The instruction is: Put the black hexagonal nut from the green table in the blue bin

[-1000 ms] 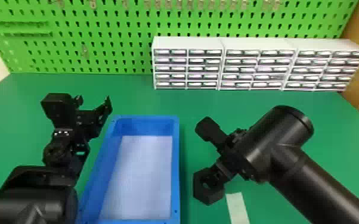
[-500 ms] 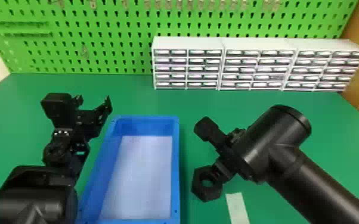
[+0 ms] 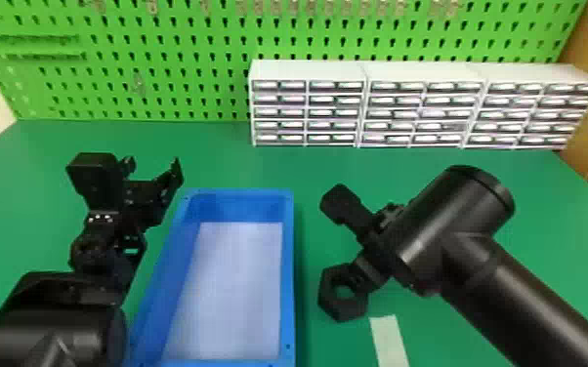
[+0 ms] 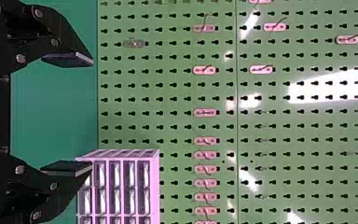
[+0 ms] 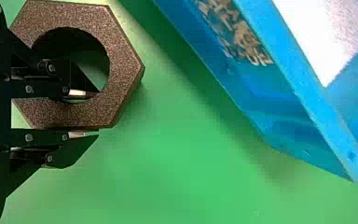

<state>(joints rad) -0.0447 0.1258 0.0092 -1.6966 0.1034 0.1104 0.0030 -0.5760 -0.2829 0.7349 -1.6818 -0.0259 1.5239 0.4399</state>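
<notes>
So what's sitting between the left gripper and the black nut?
In the head view, the blue bin lies between the left gripper and the nut, then a strip of green table.

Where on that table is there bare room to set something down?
Mainly the green table between the blue bin and the drawers behind it. Another bare patch lies left of the left gripper. The bin's white bottom is bare too. It's crowded right of the bin: the nut, gripped by the right gripper, and the pale strip.
</notes>
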